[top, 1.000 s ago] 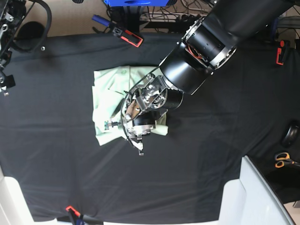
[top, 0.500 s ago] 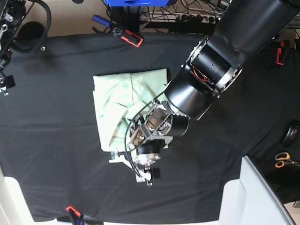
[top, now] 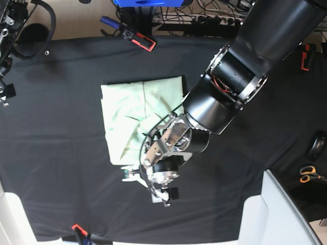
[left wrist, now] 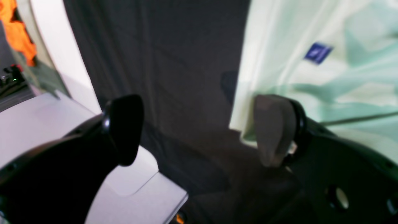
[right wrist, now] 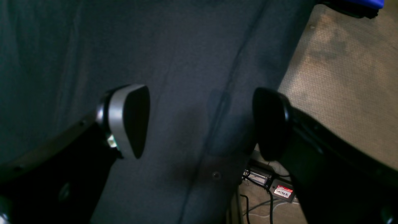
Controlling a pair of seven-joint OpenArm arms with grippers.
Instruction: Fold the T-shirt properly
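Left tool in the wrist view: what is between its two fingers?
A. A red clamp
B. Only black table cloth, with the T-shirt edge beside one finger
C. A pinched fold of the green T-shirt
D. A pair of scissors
B: the left tool stands open over the black cloth, with the T-shirt edge at one finger.

The left arm (top: 255, 56) is thick glossy black cylinders joined by a silver ring showing red wiring. Its end effector (top: 153, 184) is bare metal with thin black cables. Wrist views show black fingers (left wrist: 124, 127), one pad grey (right wrist: 124, 119).
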